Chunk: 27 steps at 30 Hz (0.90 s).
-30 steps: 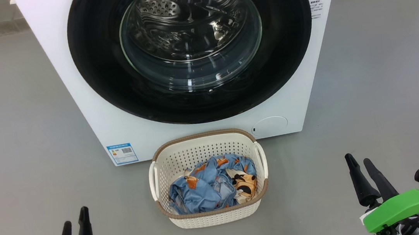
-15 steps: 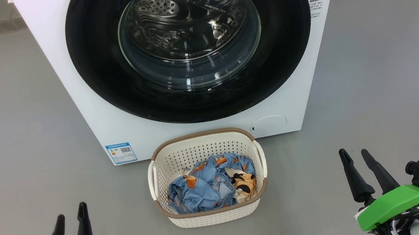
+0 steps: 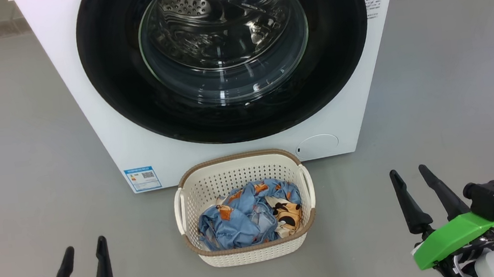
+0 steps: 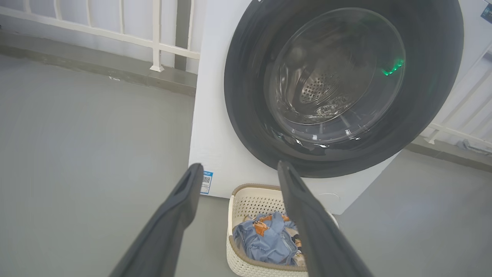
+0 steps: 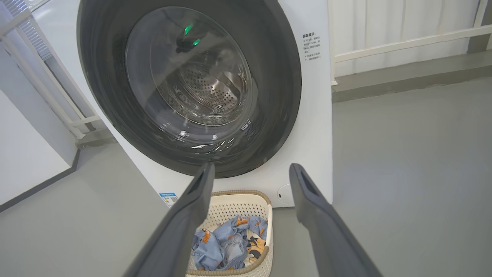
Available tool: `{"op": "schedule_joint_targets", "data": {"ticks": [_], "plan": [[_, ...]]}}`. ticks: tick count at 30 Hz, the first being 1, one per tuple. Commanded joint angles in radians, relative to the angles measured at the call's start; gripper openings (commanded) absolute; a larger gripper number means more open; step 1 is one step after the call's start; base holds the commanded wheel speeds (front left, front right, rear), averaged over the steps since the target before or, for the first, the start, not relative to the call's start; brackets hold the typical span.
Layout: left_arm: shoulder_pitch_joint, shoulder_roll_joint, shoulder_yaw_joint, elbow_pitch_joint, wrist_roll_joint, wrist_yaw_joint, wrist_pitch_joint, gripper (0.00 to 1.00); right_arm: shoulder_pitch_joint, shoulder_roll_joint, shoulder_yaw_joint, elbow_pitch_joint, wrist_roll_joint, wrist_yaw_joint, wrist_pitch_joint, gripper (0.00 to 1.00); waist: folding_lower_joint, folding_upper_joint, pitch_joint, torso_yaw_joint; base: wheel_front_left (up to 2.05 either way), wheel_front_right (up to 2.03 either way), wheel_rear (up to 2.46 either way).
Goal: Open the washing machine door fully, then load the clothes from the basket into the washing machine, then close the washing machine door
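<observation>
Grey floor point(image 3: 21, 134) — left fingers point(image 3: 103, 273), right fingers point(image 3: 408, 206) splayed upward

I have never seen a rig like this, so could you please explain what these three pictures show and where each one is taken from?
This is a wheeled robot with two arms. The head view comes from a camera on its head, looking down. In it the left gripper is at the lower left and the right gripper at the lower right. Each has two dark fingers, spread open and holding nothing. The other two pictures come from cameras on the wrists, looking along those fingers. Ahead stands the white washing machine, and its round, black-rimmed door looks shut. On the grey floor in front of it sits the basket, with the clothes, blue printed fabric, inside.
</observation>
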Motion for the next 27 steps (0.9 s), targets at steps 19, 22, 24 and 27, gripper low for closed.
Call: {"op": "schedule_joint_targets", "data": {"ticks": [19, 22, 24, 27], "plan": [[-0.048, 0.025, 0.039, -0.039, 0.305, -0.003, -0.072, 1.00, -0.075, -0.032, 0.051, 0.000, -0.256, 0.001, -0.068, 1.00, -0.0001, 0.0000, 0.001, -0.007, 0.00, 0.00, 0.00], [-0.043, 0.022, 0.047, -0.041, 0.341, -0.003, -0.081, 1.00, -0.080, -0.035, 0.057, 0.009, -0.288, 0.002, -0.077, 1.00, -0.0001, 0.0000, -0.003, -0.007, 0.00, 0.00, 0.00], [-0.041, 0.019, 0.054, -0.039, 0.363, -0.003, -0.087, 1.00, -0.082, -0.032, 0.047, 0.011, -0.306, 0.002, -0.083, 1.00, -0.0001, 0.0000, -0.004, -0.006, 0.00, 0.00, 0.00], [-0.039, 0.016, 0.061, -0.036, 0.378, -0.003, -0.091, 1.00, -0.082, -0.028, 0.034, 0.009, -0.317, 0.002, -0.087, 1.00, -0.0001, 0.0000, -0.006, -0.006, 0.00, 0.00, 0.00]]}}
